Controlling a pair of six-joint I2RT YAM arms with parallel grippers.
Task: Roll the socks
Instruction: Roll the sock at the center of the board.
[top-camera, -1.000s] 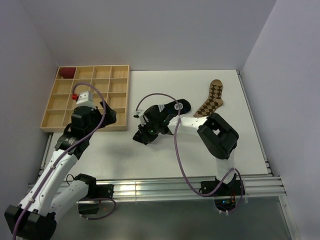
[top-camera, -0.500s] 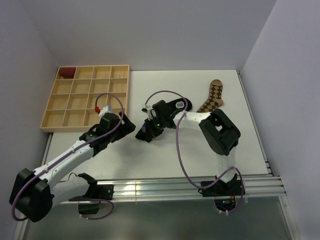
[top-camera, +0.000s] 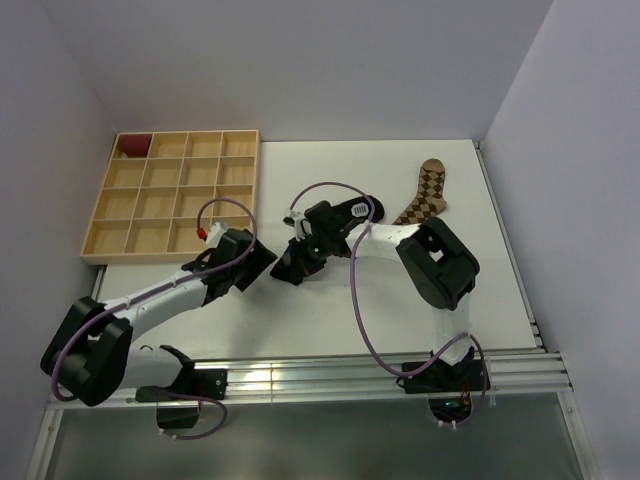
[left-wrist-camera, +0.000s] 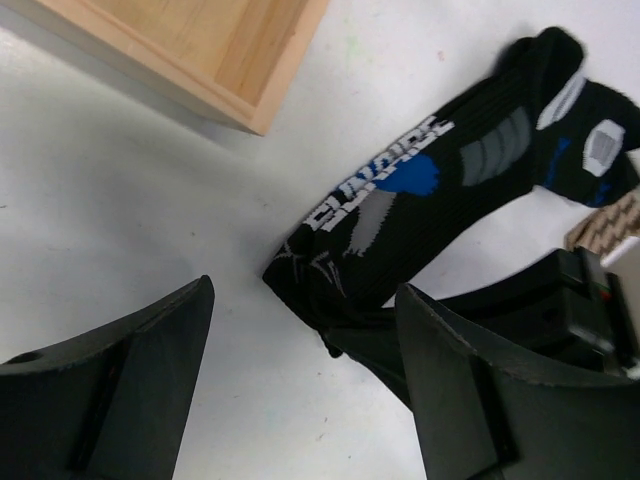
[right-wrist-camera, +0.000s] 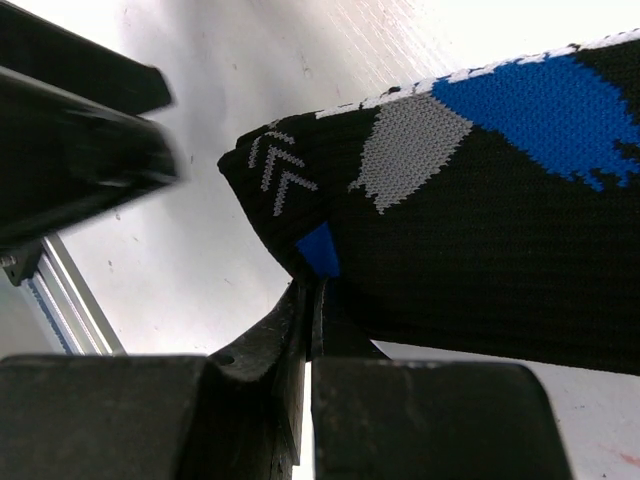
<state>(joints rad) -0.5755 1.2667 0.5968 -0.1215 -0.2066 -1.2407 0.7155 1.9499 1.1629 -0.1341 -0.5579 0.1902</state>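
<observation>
A black sock (top-camera: 335, 228) with blue and grey marks lies stretched on the white table, also seen in the left wrist view (left-wrist-camera: 430, 190). My right gripper (top-camera: 291, 266) is shut on its cuff edge (right-wrist-camera: 312, 300), low at the table; the sock (right-wrist-camera: 480, 220) fills that view. My left gripper (top-camera: 262, 262) is open and empty, jaws wide, just left of the cuff end (left-wrist-camera: 305, 292). A brown argyle sock (top-camera: 426, 195) lies flat at the back right; a corner of it shows in the left wrist view (left-wrist-camera: 605, 225).
A wooden compartment tray (top-camera: 238, 200) stands at the back left, its corner (left-wrist-camera: 262, 105) close behind my left gripper. A red item (top-camera: 133, 146) sits in its far left cell. The aluminium rail (top-camera: 320, 375) runs along the near edge.
My left arm has swung down from over the tray and reached right, ending beside the sock's cuff. My right gripper has shifted slightly, still holding the cuff.
</observation>
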